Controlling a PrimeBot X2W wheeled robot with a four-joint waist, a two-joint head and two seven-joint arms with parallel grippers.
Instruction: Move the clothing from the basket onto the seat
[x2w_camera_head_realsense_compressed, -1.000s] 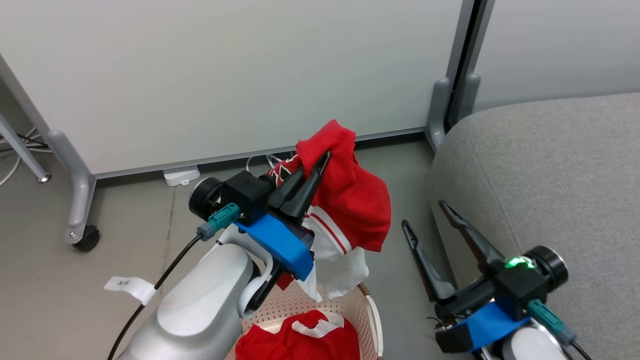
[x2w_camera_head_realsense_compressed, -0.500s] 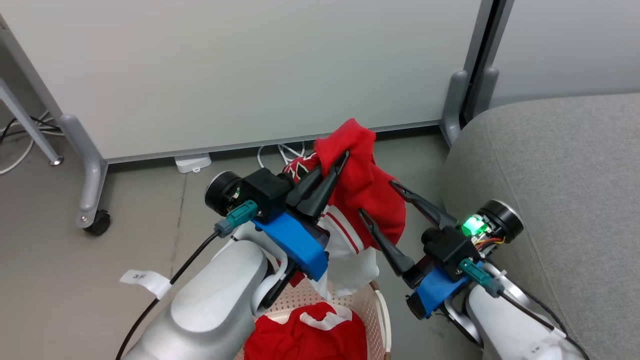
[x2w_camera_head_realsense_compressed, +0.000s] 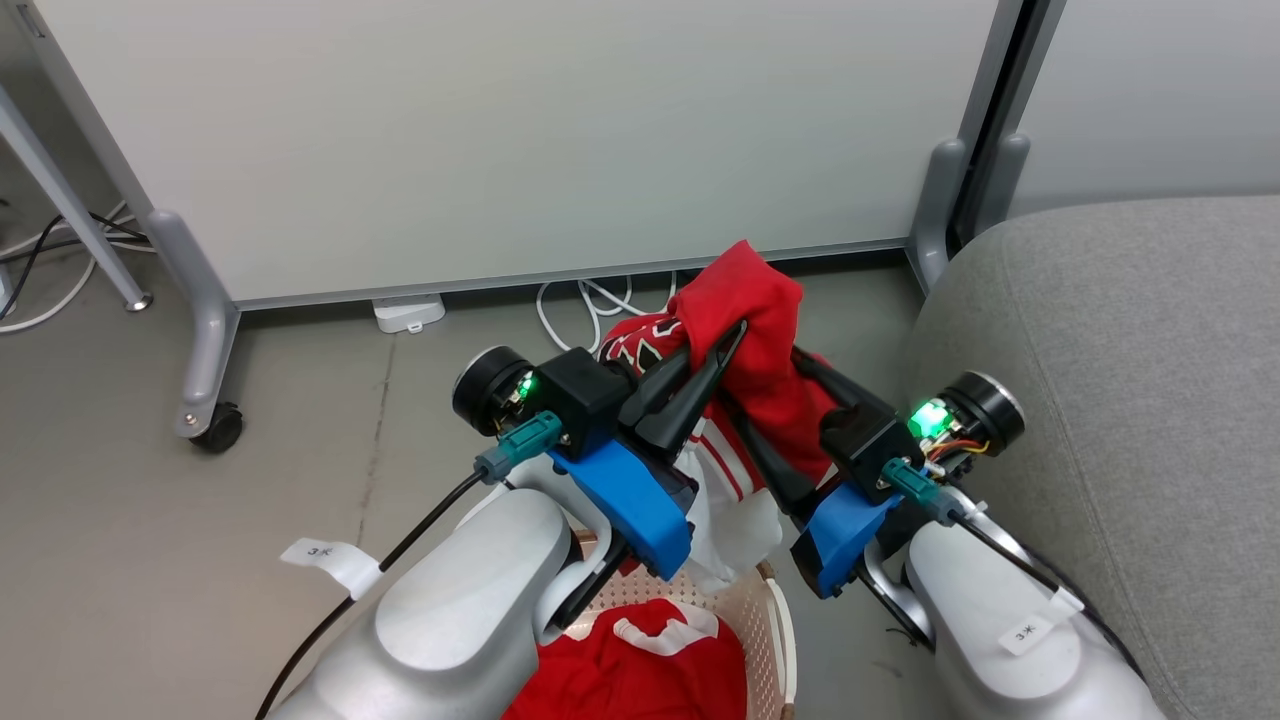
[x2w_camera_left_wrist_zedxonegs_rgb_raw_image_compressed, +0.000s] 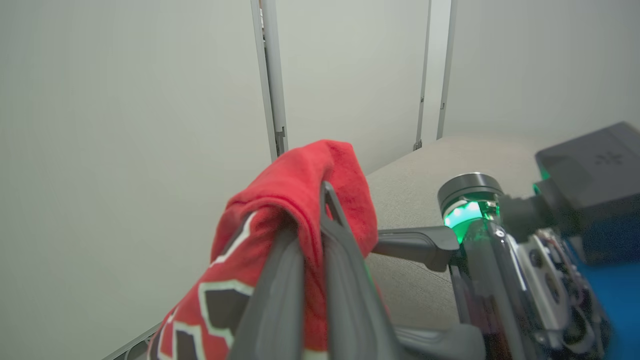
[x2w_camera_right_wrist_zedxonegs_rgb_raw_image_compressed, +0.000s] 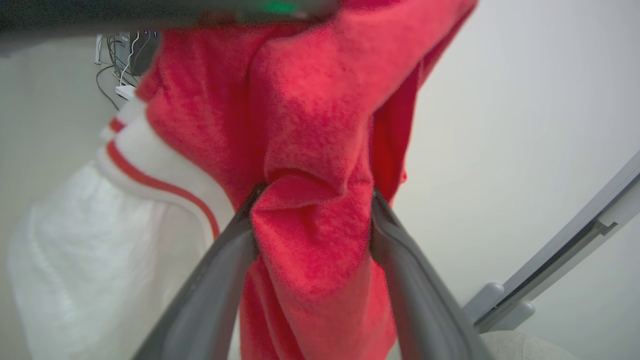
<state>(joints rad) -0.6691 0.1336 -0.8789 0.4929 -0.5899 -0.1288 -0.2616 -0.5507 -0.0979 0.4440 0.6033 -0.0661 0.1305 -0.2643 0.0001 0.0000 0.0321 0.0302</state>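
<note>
one jersey (x2w_camera_head_realsense_compressed: 762, 292) in the left pincer (x2w_camera_head_realsense_compressed: 738, 328), a second jersey (x2w_camera_head_realsense_compressed: 640, 680) in one basket (x2w_camera_head_realsense_compressed: 776, 620).

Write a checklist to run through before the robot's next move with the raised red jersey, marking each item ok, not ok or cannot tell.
1. Left tool shut on raised red-and-white soft jersey: ok.
2. Right tool open, jersey fabric between its fingers: ok.
3. Jersey's white hem clear of cream perforated plastic basket: cannot tell.
4. Light-grey fabric sofa seat on the robot's right: ok.
5. Basket emptied: not ok, second red jersey lies inside.
</note>
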